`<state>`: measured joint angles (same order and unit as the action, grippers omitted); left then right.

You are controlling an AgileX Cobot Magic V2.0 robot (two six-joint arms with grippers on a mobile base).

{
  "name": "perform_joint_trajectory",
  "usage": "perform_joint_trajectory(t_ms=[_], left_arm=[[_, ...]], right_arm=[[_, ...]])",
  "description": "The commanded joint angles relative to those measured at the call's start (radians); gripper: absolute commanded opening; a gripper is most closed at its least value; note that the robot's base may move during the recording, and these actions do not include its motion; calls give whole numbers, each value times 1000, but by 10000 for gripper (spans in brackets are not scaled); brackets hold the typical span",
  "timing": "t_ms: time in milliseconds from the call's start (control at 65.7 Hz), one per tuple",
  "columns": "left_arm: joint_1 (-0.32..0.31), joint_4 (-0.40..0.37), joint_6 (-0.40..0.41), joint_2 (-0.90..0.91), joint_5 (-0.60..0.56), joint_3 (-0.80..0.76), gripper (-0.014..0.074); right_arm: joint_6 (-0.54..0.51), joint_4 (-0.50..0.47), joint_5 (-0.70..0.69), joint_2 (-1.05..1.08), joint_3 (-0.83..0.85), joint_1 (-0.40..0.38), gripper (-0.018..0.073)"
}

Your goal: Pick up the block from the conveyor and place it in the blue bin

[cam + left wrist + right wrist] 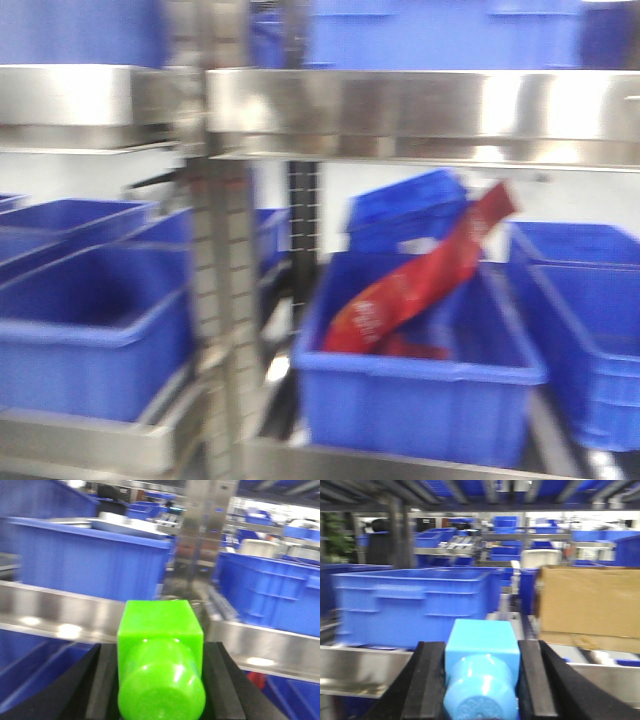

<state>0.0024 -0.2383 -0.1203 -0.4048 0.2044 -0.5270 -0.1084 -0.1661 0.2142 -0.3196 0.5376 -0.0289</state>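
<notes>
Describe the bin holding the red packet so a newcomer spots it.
Look under the stainless steel shelf in the front view. The rectangular blue plastic bin sits front and centre below it. Unlike the blue bins either side, it shows a long red packet leaning out.

The left gripper (161,649) is being pointed forward, roughly level. Its two black fingers (107,680) are being pressed against the left and right sides of a green block (160,625). The block is being clamped between the jaws, with its square end turned away from the wrist and its round end turned toward it.

The right gripper (481,647) is being carried in a like pose, forward and roughly level. Its black fingers (432,680) are being closed on both sides of a blue block (482,637), which is being gripped the same way round.
</notes>
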Motion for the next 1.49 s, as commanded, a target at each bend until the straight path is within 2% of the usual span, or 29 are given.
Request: perform_joint_trajectory(t_ms=[0,1477], left_arm=[[3,-4,-1,5,-20,-1,-111],[3,-4,-1,5,-20,-1,-111]], right_arm=[[-6,8,-22,4,-1,1,-162],[-6,8,-22,4,-1,1,-162]])
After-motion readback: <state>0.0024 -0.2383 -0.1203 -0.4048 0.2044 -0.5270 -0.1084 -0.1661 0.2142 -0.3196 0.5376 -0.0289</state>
